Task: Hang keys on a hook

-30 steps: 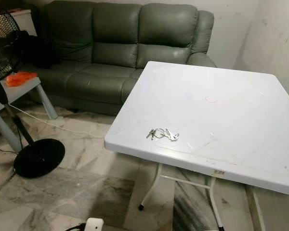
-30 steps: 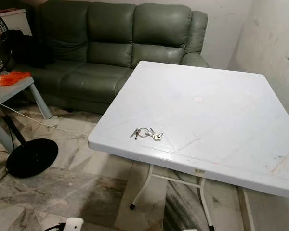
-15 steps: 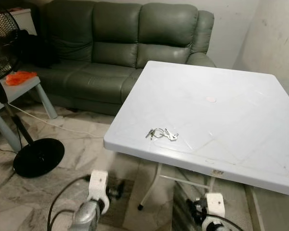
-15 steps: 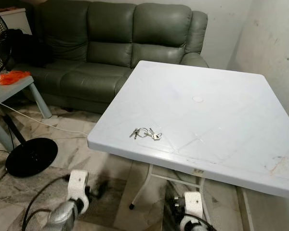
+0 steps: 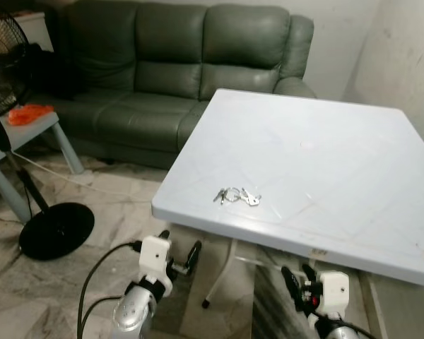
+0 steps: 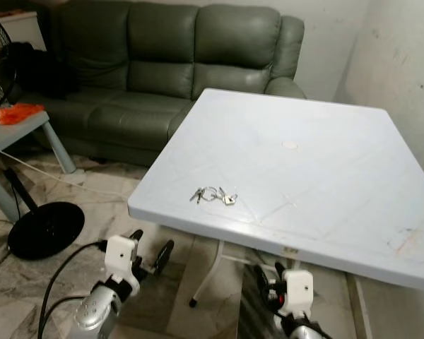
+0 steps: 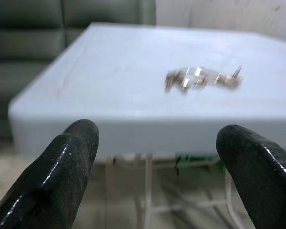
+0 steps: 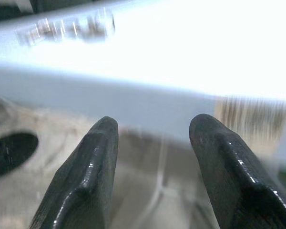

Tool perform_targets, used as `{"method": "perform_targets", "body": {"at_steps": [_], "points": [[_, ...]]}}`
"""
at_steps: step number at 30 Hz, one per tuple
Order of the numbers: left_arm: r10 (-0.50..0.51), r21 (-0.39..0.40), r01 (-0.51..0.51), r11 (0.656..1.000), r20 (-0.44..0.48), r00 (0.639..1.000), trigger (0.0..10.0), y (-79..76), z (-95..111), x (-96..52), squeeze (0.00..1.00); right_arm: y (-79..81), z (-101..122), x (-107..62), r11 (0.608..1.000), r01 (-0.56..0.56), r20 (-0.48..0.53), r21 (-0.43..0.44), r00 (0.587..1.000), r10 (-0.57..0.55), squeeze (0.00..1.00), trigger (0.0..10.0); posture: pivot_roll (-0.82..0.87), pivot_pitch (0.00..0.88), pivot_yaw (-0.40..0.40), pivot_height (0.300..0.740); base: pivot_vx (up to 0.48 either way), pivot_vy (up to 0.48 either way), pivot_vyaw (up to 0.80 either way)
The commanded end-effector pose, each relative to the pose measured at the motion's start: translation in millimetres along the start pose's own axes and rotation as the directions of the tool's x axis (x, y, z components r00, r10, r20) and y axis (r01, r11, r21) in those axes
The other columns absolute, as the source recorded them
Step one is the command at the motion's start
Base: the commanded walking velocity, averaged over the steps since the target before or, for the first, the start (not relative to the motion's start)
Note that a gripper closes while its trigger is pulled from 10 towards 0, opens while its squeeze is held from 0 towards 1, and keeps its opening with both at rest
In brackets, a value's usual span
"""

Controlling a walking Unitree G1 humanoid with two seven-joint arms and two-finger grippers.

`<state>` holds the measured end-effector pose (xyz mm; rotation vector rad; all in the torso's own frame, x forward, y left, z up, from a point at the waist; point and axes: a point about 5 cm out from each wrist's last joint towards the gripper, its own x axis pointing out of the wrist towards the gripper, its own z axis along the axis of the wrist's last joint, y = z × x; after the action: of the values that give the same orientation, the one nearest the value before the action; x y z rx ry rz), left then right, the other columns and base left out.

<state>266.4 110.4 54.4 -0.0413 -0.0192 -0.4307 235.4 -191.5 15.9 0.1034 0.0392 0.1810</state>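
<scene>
Both arms have come up higher below the bench [image 5: 325, 148] since a moment ago. From the head, the keys [image 5: 237, 196] lie at its near edge, at 2 o'clock from the left gripper [image 5: 178, 248]. The left wrist view shows spread fingers [image 7: 62, 167] and shiny blurred keys. The right gripper [image 8: 152, 157] is spread too. The reach has begun; lifting higher comes next.

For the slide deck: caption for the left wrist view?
Left gripper, jaws open, faces the keys lying near the white table's edge.
</scene>
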Motion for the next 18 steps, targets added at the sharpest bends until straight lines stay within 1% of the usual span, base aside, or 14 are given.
{"method": "perform_targets", "body": {"at_steps": [1,7,11,17,18], "points": [[-0.024,0.000,0.024,1.000,0.023,0.999,10.0,-2.5,11,1.2,0.00,4.1,13,5.5,1.000,-0.014,0.052,0.022,0.999,0.013,0.00,10.0,0.04,0.000,-0.018,0.740,0.000,0.000,0.00],[-0.032,-0.010,0.032,0.999,0.066,0.997,10.0,-3.7,29,4.7,0.00,10.1,34,15.0,0.999,-0.025,0.126,0.041,0.992,0.020,0.00,10.0,0.04,0.000,-0.019,0.740,0.000,0.000,0.00],[-0.023,-0.015,0.024,1.000,0.073,0.997,10.0,-1.5,35,4.3,0.00,16.0,45,19.5,0.997,-0.038,0.152,0.064,0.988,0.028,0.00,10.0,0.05,0.000,-0.017,0.740,0.000,0.000,0.00],[-0.009,-0.038,0.011,0.999,0.069,0.998,10.0,0.2,35,-1.0,0.00,14.9,45,16.4,0.998,-0.032,0.134,0.058,0.991,0.024,0.00,10.0,0.05,0.000,-0.017,0.740,0.000,0.000,0.00],[0.006,-0.054,-0.002,0.999,0.072,0.997,10.0,2.6,37,-2.2,0.00,17.2,51,17.1,0.997,-0.043,0.149,0.061,0.988,0.033,0.00,10.0,0.05,0.000,-0.018,0.740,0.000,0.000,0.00]]}}
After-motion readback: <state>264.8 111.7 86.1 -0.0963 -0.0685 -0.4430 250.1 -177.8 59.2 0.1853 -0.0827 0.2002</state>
